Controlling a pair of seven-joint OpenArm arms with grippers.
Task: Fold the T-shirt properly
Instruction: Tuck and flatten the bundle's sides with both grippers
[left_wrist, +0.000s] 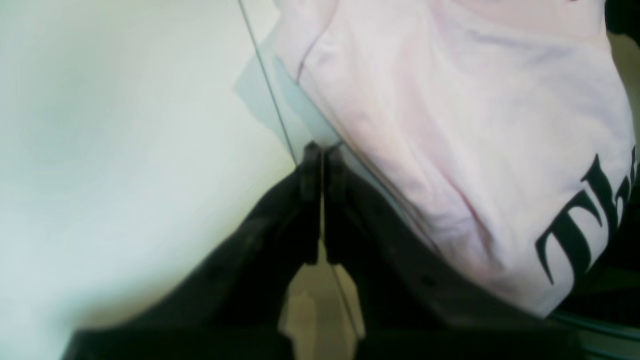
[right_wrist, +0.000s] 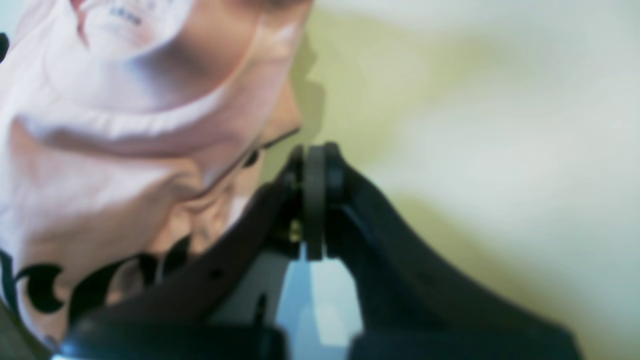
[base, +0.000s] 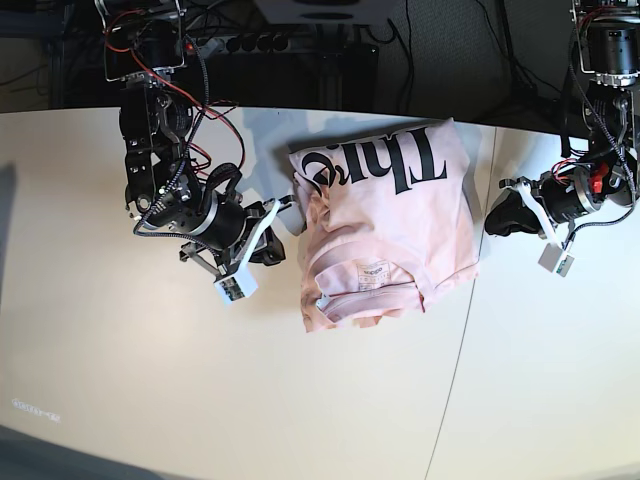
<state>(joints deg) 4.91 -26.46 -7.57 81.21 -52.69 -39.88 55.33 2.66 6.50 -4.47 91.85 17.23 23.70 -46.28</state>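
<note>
**Pink T-shirt bundled at mid-counter, both pincers pressed together beside it**

Lies folded into a rough rectangle on the pale counter (base: 120, 380), the pale pink T-shirt (base: 385, 225); black lettering upward on the far half, ribbed collar (base: 365, 285) and small label (base: 375, 270) showing on the near half; edges rumpled, the near corner bunched rather than flat.

Sits just beside the shirt's edge on the base view's left, the right pincer (base: 285, 212), fingers pressed together; in the right wrist view (right_wrist: 315, 150) closed tips next to a pink fold, cloth between them not discernible; blurred, so contact with the fabric cannot be told.

Rests apart from the shirt on the base view's right, the left pincer (base: 492, 218), likewise pressed together; in the left wrist view (left_wrist: 322, 150) tips meet near the shirt's hem, on a thin dark seam line (left_wrist: 270, 85) of the counter; nothing visibly pinched.

Runs along the far side behind the counter, a dark clutter of cables (base: 300, 40); red wires (base: 175, 90) loop down the right arm.
</note>
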